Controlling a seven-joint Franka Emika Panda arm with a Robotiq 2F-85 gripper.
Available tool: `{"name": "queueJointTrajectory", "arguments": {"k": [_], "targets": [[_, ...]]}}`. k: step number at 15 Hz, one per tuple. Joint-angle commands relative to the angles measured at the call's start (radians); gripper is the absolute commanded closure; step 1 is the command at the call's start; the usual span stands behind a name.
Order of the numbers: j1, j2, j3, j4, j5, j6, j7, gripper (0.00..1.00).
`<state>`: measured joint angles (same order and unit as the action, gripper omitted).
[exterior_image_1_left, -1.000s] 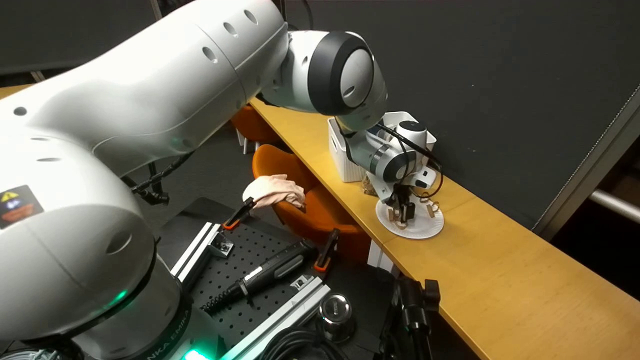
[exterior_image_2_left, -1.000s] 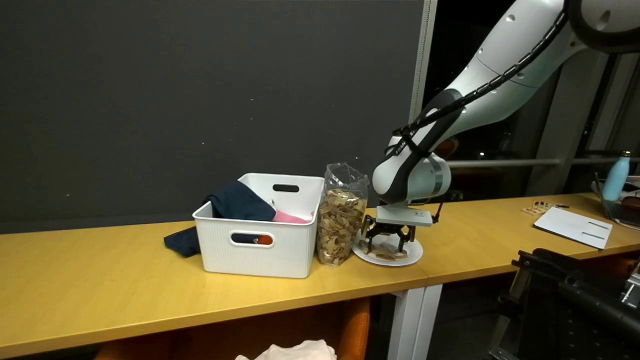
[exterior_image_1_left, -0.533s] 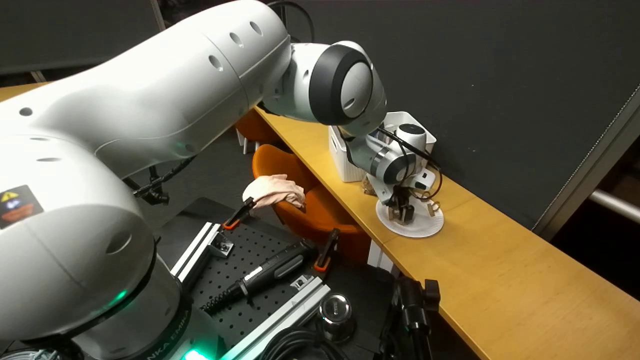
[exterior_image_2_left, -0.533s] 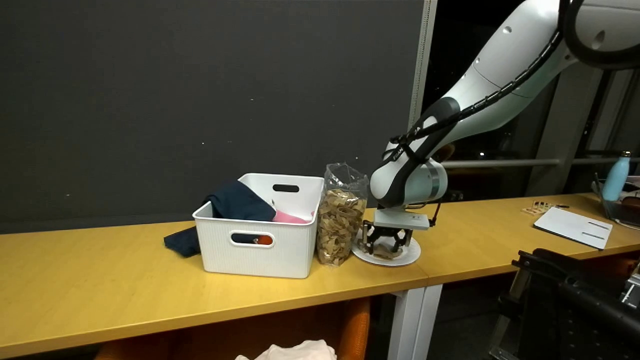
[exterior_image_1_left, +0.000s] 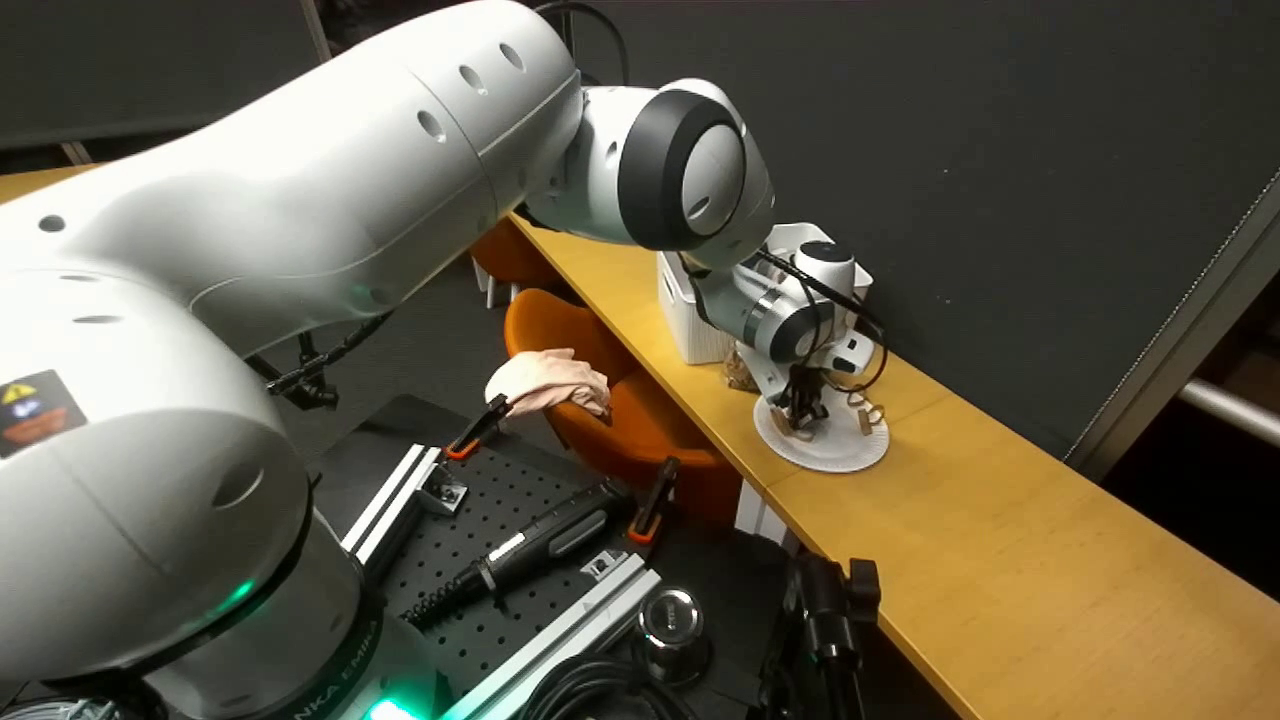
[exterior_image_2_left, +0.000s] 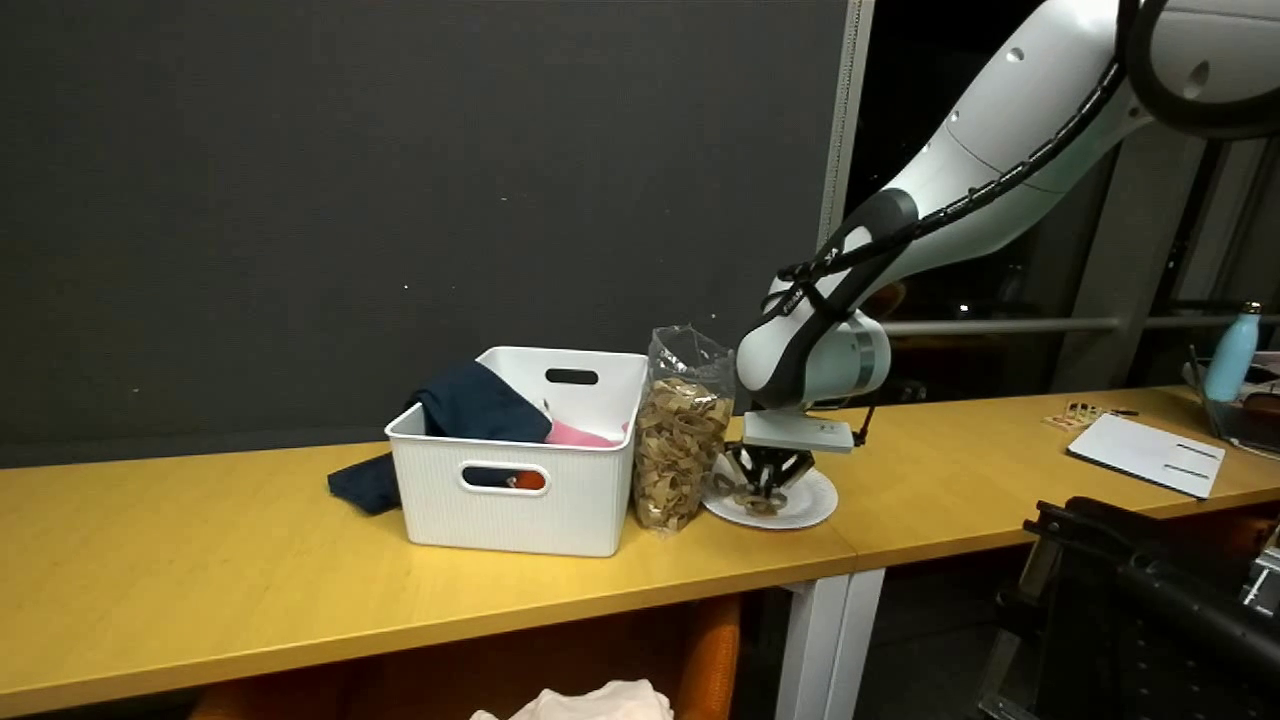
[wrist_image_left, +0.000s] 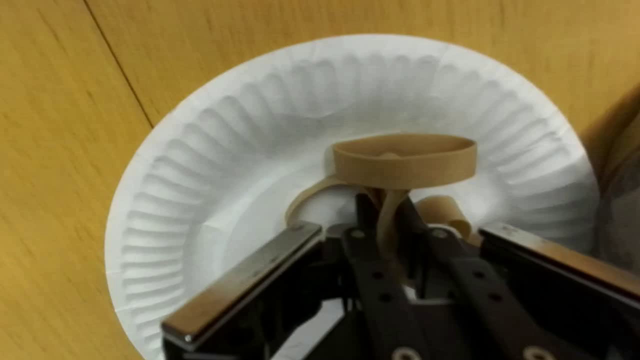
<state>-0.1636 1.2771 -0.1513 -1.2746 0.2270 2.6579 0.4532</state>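
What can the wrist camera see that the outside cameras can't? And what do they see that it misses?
Only the wrist view shows a tan strip running down between the fingers of the gripper.

Only the exterior views show the white bin, an orange chair with a pale pink cloth draped on it, and the robot's big white arm.

All of them show the paper plate, tan bands on it, the gripper, and the wooden table.

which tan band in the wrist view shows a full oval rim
The wide loop, pictured just above the gripper: its rim closes fully; the thin arc, the curl and the strip between the jaws show no full oval.
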Motion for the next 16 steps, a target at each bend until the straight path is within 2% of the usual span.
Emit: {"name": "queueJointTrajectory", "arguments": {"k": [1,8,16], "targets": [[-0.003,0.006,0.004,0.018,0.013,-0.037,0.000,1.00],[-0.006,-0.115,0.017,-0.103,0.008,-0.022,-0.022,0.99],[0.047,-0.310,-0.062,-0.188,-0.027,-0.092,-0.003,0.99]]}}
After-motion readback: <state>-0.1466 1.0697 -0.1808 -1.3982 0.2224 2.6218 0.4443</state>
